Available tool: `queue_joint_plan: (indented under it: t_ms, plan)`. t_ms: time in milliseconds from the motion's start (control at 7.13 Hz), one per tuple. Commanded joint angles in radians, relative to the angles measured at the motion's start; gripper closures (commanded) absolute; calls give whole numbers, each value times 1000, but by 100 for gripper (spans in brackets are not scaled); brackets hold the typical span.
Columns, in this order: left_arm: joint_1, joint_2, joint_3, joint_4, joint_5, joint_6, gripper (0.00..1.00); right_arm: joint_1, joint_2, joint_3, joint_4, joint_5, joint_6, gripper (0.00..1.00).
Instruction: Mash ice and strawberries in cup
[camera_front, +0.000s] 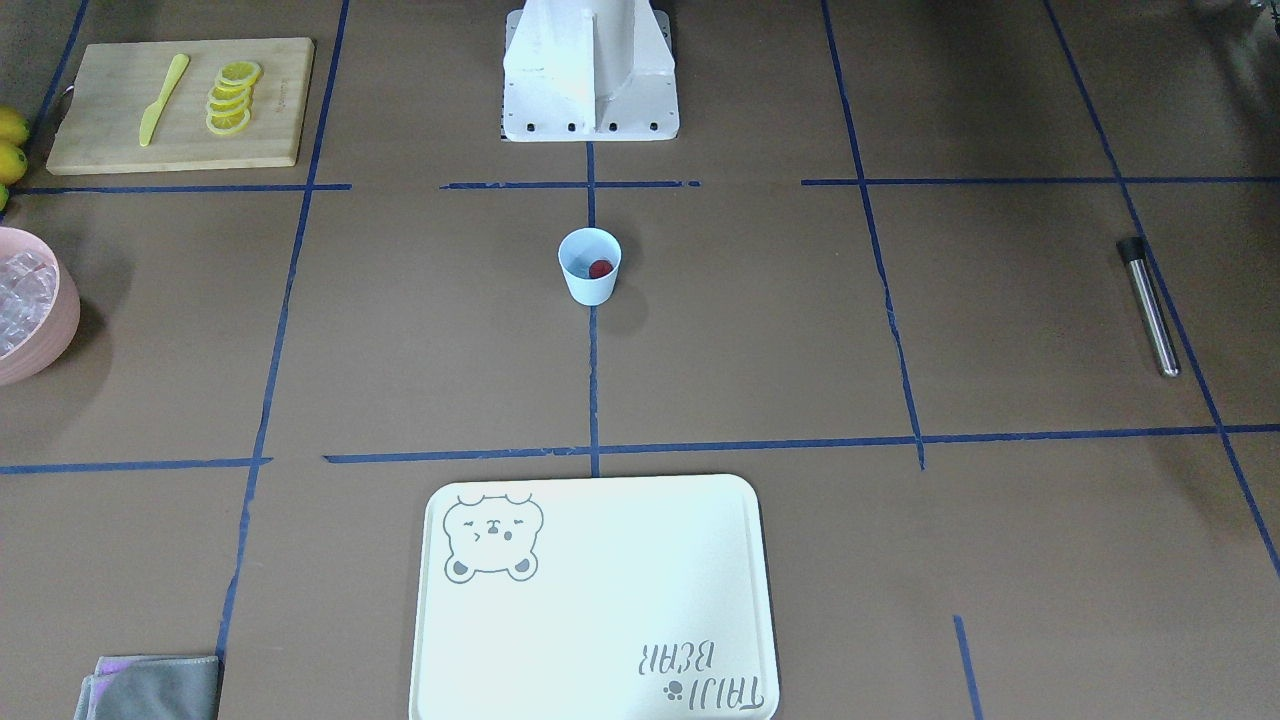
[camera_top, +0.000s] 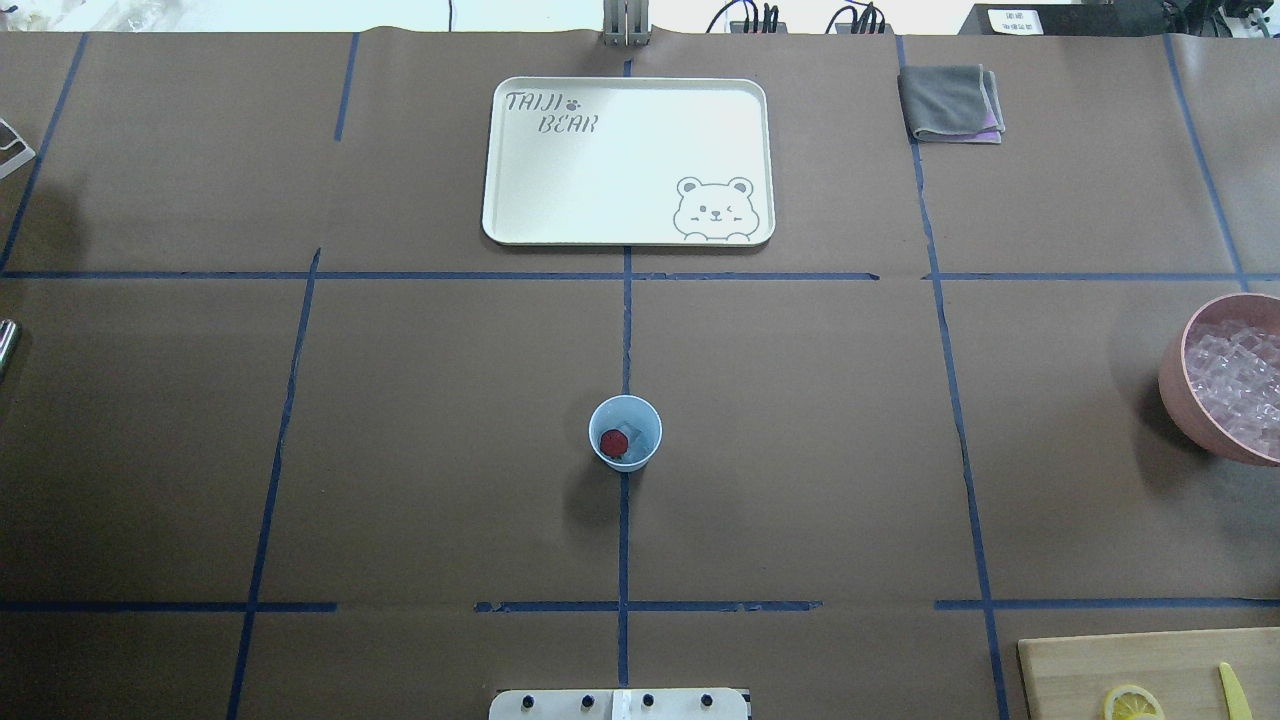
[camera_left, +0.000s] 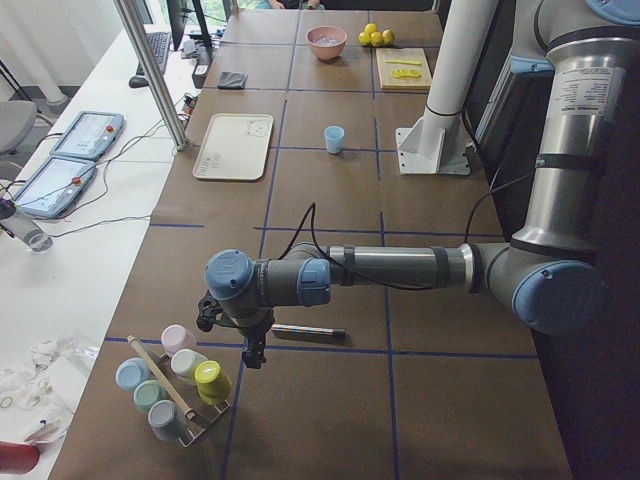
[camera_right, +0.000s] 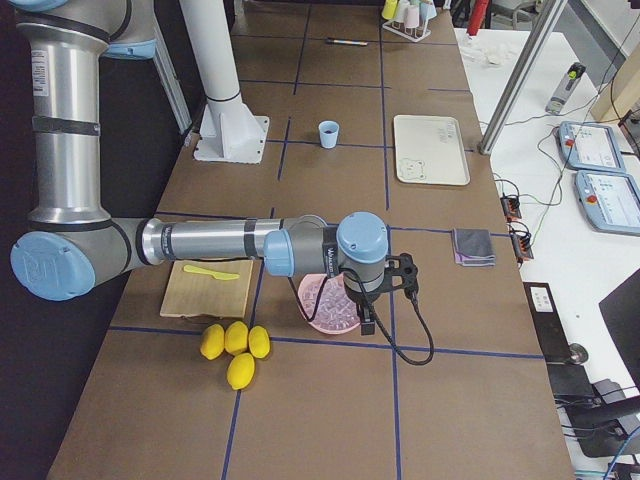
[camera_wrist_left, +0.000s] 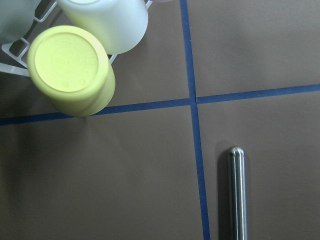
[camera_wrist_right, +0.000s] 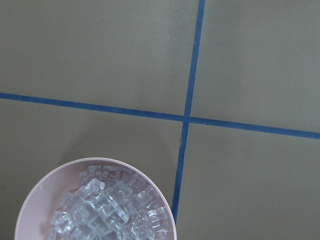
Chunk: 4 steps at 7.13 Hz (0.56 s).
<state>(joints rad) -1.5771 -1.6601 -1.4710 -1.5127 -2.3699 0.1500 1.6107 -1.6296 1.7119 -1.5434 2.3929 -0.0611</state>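
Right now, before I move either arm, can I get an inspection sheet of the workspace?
Surface: table covered in brown paper with a blue tape grid.
Job's things: cup upright at centre, strawberry and ice inside; more ice in the bowl.
Clutter: steel rod, tray, board with lemon slices and knife, cloth, lemons, cup rack.
Grippers: left gripper hangs by the rod and rack; right gripper hangs over the bowl; cannot tell whether either is open or shut.
Cables: a black cable loops off each wrist.
Surroundings: pendants and wires on the side bench.
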Motion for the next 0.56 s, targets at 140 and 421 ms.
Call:
queue_joint_plan:
  t_ms: [140, 421]
  plan:
    - [-15, 2, 0, -1, 0, 0, 0, 0, -13, -72, 8, 3, 0, 1]
    - [-15, 3, 0, -1, 0, 2, 0, 0, -10, -89, 11, 3, 0, 1]
